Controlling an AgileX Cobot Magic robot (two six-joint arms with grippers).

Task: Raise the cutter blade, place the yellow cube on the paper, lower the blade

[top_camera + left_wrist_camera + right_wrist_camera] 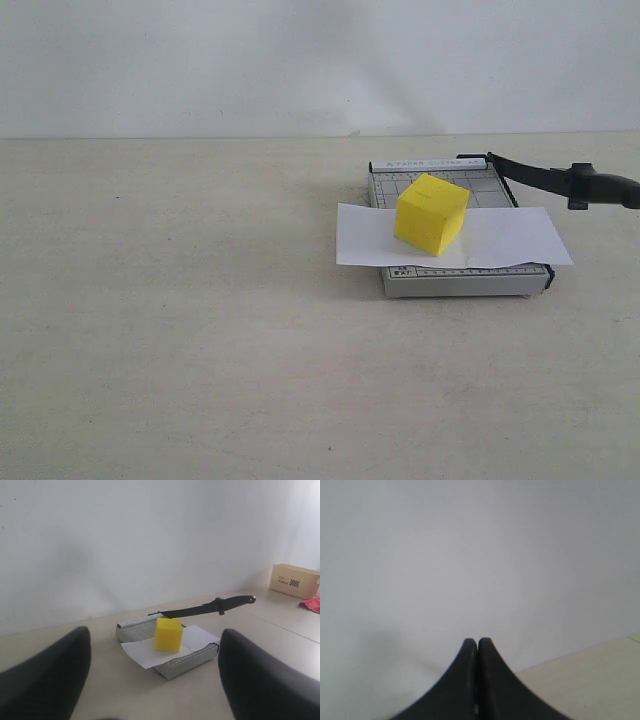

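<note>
Yellow cube (431,213) on paper (510,238), cutter blade (540,178) raised, left hand (154,645) spread and empty, right hand (478,645) closed

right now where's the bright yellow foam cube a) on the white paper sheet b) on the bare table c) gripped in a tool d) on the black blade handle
a: the bright yellow foam cube sits on the white paper sheet laid across the grey gridded trimmer base.
</note>
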